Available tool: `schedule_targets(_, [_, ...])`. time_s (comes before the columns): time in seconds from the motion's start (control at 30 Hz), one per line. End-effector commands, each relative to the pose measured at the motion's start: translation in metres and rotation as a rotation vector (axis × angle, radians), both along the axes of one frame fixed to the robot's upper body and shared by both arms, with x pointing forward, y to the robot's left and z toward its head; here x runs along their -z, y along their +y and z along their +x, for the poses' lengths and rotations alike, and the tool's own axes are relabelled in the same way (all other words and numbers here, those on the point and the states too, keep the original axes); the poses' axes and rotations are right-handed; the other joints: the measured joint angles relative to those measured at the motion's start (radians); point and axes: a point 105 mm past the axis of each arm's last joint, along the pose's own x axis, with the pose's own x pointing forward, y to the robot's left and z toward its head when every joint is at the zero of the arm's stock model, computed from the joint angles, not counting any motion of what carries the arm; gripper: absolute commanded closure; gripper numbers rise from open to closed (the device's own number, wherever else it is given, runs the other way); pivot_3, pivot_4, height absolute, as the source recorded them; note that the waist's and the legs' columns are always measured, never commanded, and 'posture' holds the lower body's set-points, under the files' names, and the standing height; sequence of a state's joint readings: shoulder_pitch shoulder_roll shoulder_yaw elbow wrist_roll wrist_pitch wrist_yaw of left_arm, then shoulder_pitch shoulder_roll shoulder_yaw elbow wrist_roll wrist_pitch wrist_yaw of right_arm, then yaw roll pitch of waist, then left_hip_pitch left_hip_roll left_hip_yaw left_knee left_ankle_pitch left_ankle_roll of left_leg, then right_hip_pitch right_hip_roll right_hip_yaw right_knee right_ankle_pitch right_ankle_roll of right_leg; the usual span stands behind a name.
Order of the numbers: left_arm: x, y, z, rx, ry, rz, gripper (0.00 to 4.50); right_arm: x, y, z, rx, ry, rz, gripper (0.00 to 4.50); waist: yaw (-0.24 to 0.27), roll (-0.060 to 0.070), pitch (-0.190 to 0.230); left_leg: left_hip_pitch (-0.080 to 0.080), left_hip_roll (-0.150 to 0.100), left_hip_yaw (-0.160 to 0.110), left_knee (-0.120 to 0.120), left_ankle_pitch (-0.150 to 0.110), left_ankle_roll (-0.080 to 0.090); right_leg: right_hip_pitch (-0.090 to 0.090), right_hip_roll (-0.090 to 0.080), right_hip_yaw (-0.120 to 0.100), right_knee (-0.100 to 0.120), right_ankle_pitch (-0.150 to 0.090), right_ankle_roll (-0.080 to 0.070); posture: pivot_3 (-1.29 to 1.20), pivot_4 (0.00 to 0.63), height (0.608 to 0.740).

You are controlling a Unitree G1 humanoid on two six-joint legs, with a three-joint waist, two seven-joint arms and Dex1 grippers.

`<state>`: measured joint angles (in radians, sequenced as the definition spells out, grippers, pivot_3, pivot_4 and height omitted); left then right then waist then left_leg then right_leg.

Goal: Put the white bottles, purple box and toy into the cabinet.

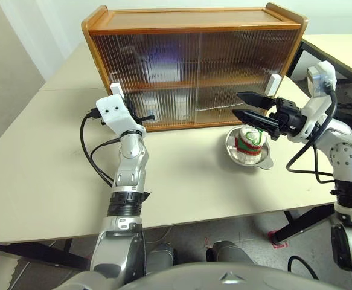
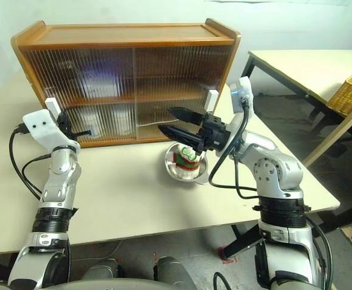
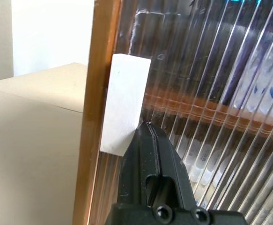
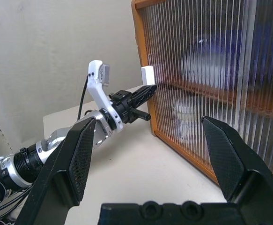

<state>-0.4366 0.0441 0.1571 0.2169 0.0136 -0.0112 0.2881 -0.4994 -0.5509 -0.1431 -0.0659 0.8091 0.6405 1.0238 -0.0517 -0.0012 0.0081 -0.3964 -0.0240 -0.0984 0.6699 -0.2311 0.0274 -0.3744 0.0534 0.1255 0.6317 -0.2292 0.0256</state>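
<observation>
- Left eye view: the cabinet [image 1: 194, 66] stands at the far side of the table [image 1: 43, 163], both ribbed sliding doors drawn across its front. The left gripper [image 1: 144, 116], fingers pressed together, has its tip at the white handle [image 1: 117, 90] on the cabinet's left edge; judged, a closed tip serves as a pusher to slide that door, not as a grasp. The toy [image 1: 250, 142] sits in a round metal bowl [image 1: 248, 151] near the cabinet's right half, not yet stowed.
- Right eye view: the right gripper [image 2: 174, 121] hangs with its fingers spread wide and nothing between them, just above the toy and bowl. Judged, it waits over its pick-up until a door opens. A second white handle [image 2: 212, 98] sits on the right door.
- Left wrist view: the shut fingertips [image 3: 148, 133] touch the lower corner of the white handle block, right beside the wooden side post. Pale shapes with blue print behind the ribbing are probably the white bottles [image 3: 258, 89], already on a shelf.
- Right wrist view: between the parted fingers, the left gripper is seen against the handle at the cabinet's corner. A whitish round form [image 4: 185, 115] shows on the lower shelf; a purple blur [image 4: 206, 56] on the upper shelf may be the purple box, though the ribbing makes this uncertain.
</observation>
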Motion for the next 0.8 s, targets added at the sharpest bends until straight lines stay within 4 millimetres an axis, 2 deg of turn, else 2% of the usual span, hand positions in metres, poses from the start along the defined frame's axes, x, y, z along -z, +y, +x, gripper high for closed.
schedule_targets(0.03, [-0.002,-0.005,-0.001,0.030,-0.012,0.004,4.48,-0.002,0.003,0.001,-0.011,-0.011,-0.012,0.00,0.000,0.000,0.000,0.000,0.000,0.000,0.000,0.000,0.000,0.000,0.000,0.000,0.000,0.000,0.000,-0.07,0.000,0.740])
schedule_targets(0.1, [-0.003,-0.015,0.001,0.092,-0.022,-0.007,4.48,-0.002,0.003,0.001,-0.011,-0.012,-0.012,0.00,0.002,0.000,0.000,0.000,0.000,0.000,0.000,0.000,0.000,0.000,0.000,0.000,0.000,0.000,0.000,-0.07,0.000,0.740])
schedule_targets(0.17, [-0.006,-0.035,0.001,0.231,-0.045,-0.031,4.48,-0.002,0.002,0.001,-0.011,-0.013,-0.013,0.00,0.006,0.000,0.000,0.000,0.000,0.000,0.000,-0.001,-0.001,0.000,0.000,0.000,0.000,0.000,-0.001,-0.07,0.000,0.740])
schedule_targets(0.27, [-0.021,-0.091,-0.009,0.617,-0.110,-0.027,3.86,-0.001,0.001,0.002,-0.006,-0.013,-0.014,0.00,0.012,0.000,0.000,-0.001,0.001,-0.001,0.000,-0.003,-0.004,0.000,-0.001,0.001,0.000,0.000,-0.001,-0.07,0.000,0.740])
schedule_targets(0.33, [-0.031,-0.111,-0.019,0.796,-0.151,-0.012,3.25,0.000,0.000,0.002,-0.002,-0.012,-0.016,0.00,0.014,0.000,0.000,-0.002,0.001,-0.001,0.000,-0.004,-0.006,-0.001,-0.002,0.002,0.000,0.003,-0.006,-0.07,0.000,0.740])
schedule_targets(0.37, [-0.035,-0.113,-0.022,0.842,-0.167,-0.015,2.89,0.000,0.000,0.002,0.001,-0.012,-0.018,0.00,0.015,0.000,0.000,-0.002,0.001,-0.002,0.000,-0.005,-0.008,-0.002,-0.003,0.003,0.000,0.005,-0.011,-0.08,0.000,0.740])
schedule_targets(0.47, [-0.046,-0.116,-0.032,1.046,-0.191,-0.035,1.87,0.002,-0.006,0.006,0.043,-0.019,-0.026,0.00,0.013,0.000,0.000,-0.002,0.002,-0.002,0.000,-0.008,-0.013,-0.003,-0.008,0.001,0.001,0.004,-0.012,-0.08,0.000,0.740])
schedule_targets(0.57, [-0.050,-0.109,-0.039,1.184,-0.172,-0.018,0.76,0.005,-0.014,0.012,0.098,-0.024,-0.030,0.00,0.009,0.000,0.000,-0.002,0.005,-0.001,-0.003,-0.007,-0.012,-0.005,-0.007,0.000,0.001,0.004,-0.012,-0.08,0.000,0.740])
schedule_targets(0.63, [-0.052,-0.098,-0.043,1.233,-0.161,-0.011,0.10,0.009,-0.023,0.019,0.159,-0.032,-0.037,0.39,0.009,0.001,0.000,-0.002,0.006,-0.001,-0.004,-0.006,-0.011,-0.005,-0.007,-0.001,0.001,0.004,-0.011,-0.08,0.000,0.740])
schedule_targets(0.67, [-0.053,-0.094,-0.044,1.242,-0.159,-0.005,0.00,0.011,-0.026,0.021,0.180,-0.035,-0.041,0.63,0.009,0.001,0.000,-0.002,0.007,-0.001,-0.004,-0.005,-0.009,-0.006,-0.007,-0.001,0.001,0.004,-0.011,-0.08,0.000,0.740])
schedule_targets(0.8, [-0.058,-0.073,-0.056,1.317,-0.152,-0.027,0.00,0.022,-0.048,0.035,0.314,-0.039,-0.076,2.17,0.008,0.001,-0.001,-0.003,0.010,-0.001,-0.005,-0.002,-0.004,-0.007,-0.007,-0.001,0.001,0.004,-0.011,-0.08,0.000,0.740])
